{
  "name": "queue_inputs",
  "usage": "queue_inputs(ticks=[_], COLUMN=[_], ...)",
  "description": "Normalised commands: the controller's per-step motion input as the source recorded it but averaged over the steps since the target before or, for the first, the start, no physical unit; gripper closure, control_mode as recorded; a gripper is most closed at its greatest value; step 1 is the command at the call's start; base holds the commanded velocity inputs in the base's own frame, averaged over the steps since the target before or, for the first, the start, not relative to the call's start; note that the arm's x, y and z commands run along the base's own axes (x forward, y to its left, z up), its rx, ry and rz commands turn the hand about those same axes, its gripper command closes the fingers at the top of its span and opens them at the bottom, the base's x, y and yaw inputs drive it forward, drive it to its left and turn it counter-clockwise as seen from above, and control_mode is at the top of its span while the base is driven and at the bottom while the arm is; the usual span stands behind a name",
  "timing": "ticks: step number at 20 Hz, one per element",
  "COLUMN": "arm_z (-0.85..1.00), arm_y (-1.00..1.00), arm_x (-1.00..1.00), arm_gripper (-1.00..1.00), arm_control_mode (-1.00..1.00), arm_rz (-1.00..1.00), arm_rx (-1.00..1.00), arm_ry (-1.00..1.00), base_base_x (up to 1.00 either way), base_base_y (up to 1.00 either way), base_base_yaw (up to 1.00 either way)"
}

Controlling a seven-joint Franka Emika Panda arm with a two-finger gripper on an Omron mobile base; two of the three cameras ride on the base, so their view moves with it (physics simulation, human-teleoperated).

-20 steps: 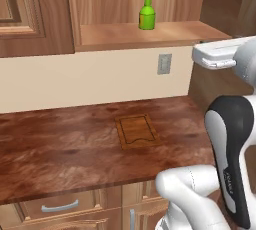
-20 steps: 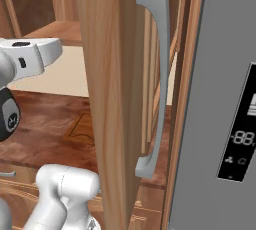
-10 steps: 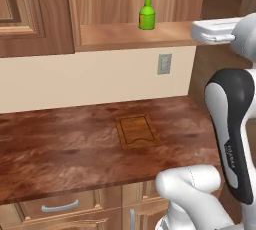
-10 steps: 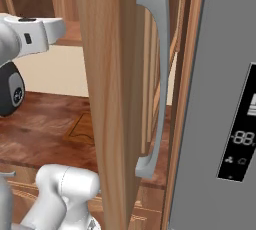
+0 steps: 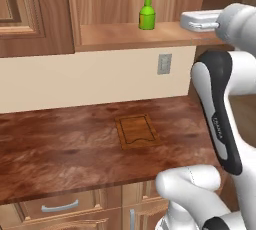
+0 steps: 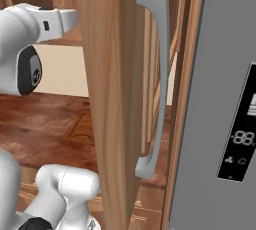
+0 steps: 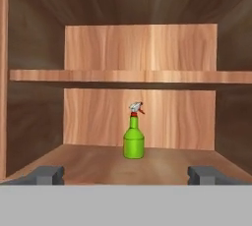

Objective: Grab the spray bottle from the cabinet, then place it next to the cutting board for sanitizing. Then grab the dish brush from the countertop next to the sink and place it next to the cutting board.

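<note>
The green spray bottle (image 7: 133, 139) with its red neck and white nozzle stands upright on the lower shelf of the open wooden cabinet (image 7: 98, 163). It is straight ahead of my gripper (image 7: 126, 175) and some way deeper in. The gripper is open, its fingertips (image 7: 47, 175) wide apart and nothing between them. From the left base, the spray bottle (image 5: 146, 11) is on the shelf (image 5: 120, 38), with my white hand (image 5: 199, 20) at shelf height to its right. The cutting board (image 5: 136, 130) lies flat on the countertop (image 5: 60, 146) below. The dish brush and sink are out of view.
An upper shelf (image 7: 128, 76) spans the cabinet above the bottle. A wall outlet (image 5: 164, 64) sits under the shelf. In the right base view, an open cabinet door (image 6: 107, 99) with a grey handle (image 6: 156, 74) stands close, beside a grey fridge (image 6: 220, 74). Drawers (image 5: 60, 206) lie under the counter.
The arm has lifted the hand upward, from below the shelf edge to shelf height. The bottle and the board have not moved. The gripper stays open.
</note>
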Motion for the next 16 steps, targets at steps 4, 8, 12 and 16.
queue_inputs(ticks=[4, 8, 12, 16], arm_z=[-0.04, -0.02, 0.0, 0.0], arm_y=[-0.17, -0.14, 0.0, 0.0], arm_x=[0.7, 0.73, 0.67, 0.66], arm_gripper=[-1.0, -1.0, -1.0, -1.0], arm_control_mode=[-1.0, -1.0, -1.0, -1.0], arm_rz=[0.0, 0.0, 0.0, 0.0], arm_rx=[0.0, 0.0, 0.0, 0.0], arm_ry=[0.0, 0.0, 0.0, 0.0], base_base_x=[0.0, 0.0, 0.0, 0.0], base_base_y=[0.0, 0.0, 0.0, 0.0], base_base_yaw=[0.0, 0.0, 0.0, 0.0])
